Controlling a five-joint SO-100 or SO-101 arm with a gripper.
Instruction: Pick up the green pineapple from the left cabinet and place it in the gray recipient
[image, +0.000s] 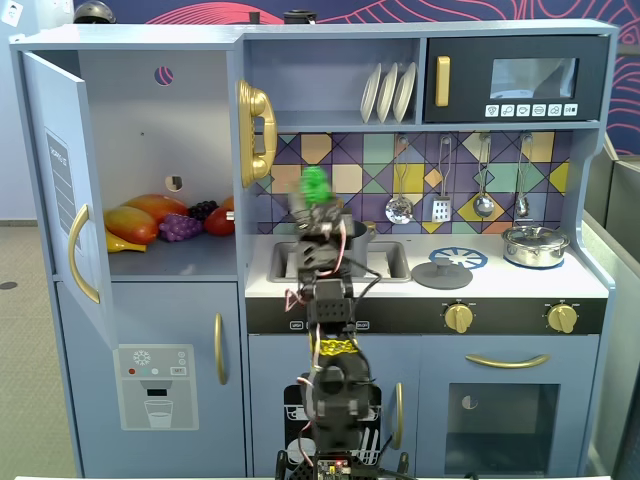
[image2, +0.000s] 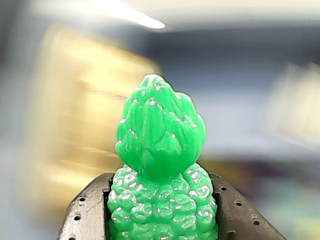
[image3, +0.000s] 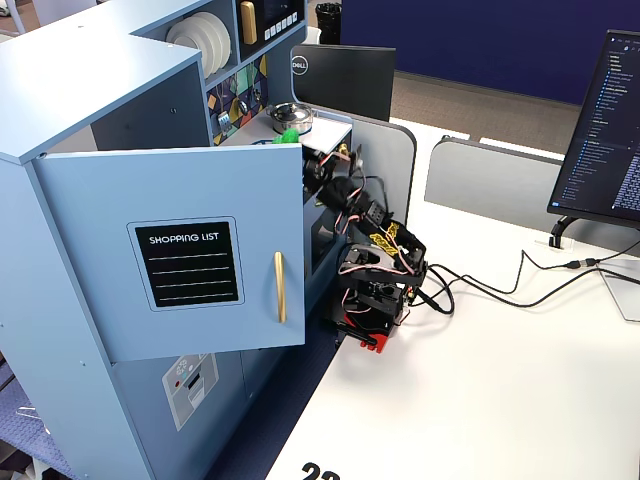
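Observation:
The green pineapple (image: 315, 186) is held in my gripper (image: 316, 212), up in the air over the sink, right of the left cabinet (image: 160, 150), whose door (image: 60, 190) stands open. In the wrist view the pineapple (image2: 160, 165) stands crown up between my two fingers (image2: 87, 215), and the gripper (image2: 161, 187) is shut on its bumpy body. The gray recipient (image: 357, 232) shows only as a dark rim in the sink, just right of and behind the gripper. From the side the pineapple (image3: 290, 135) peeps over the open door (image3: 180, 250).
A mango (image: 135, 222), purple grapes (image: 180, 227) and other fruit lie on the cabinet shelf. A gold phone (image: 256, 133) hangs on the wall beside the pineapple. A shiny silver pot (image: 535, 243) and a gray lid (image: 442, 272) sit on the counter to the right. Utensils hang on the back wall.

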